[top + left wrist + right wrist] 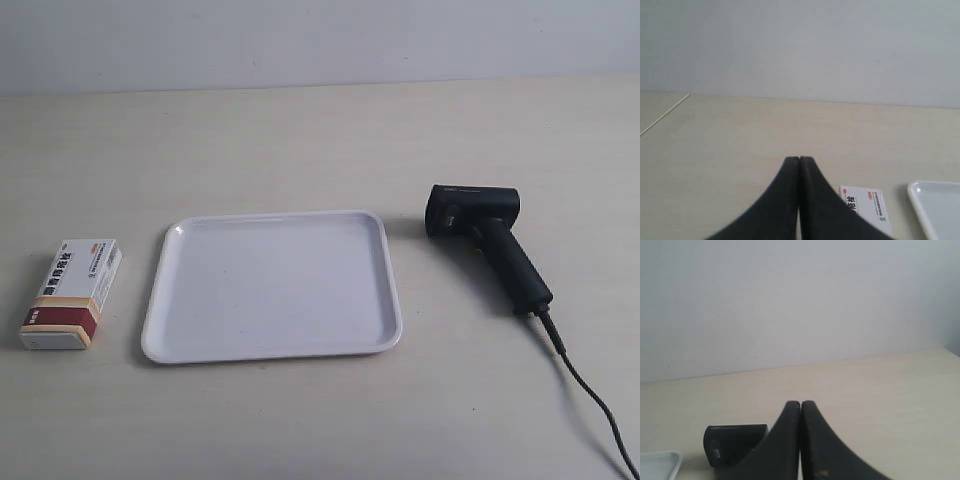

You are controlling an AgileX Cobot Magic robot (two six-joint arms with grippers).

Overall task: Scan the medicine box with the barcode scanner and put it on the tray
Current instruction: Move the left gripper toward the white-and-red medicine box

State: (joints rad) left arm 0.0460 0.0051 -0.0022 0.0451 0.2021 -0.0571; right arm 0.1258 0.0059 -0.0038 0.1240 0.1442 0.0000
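Note:
The medicine box (72, 294), white with a dark red and orange end, lies flat on the table left of the tray (170, 300) in the exterior view. The black barcode scanner (487, 240) lies on its side right of the tray, cable trailing toward the near right. Neither arm shows in the exterior view. In the left wrist view my left gripper (799, 159) is shut on nothing, with the medicine box (872, 207) partly behind one finger and the tray's corner (920, 200) beside it. My right gripper (800, 403) is shut and empty, the scanner's head (732, 442) just beyond it.
A pale wooden table (320, 140) runs back to a plain white wall (320, 40). The scanner's black cable (590, 395) runs off the near right corner of the exterior view. A table edge (665, 117) shows in the left wrist view.

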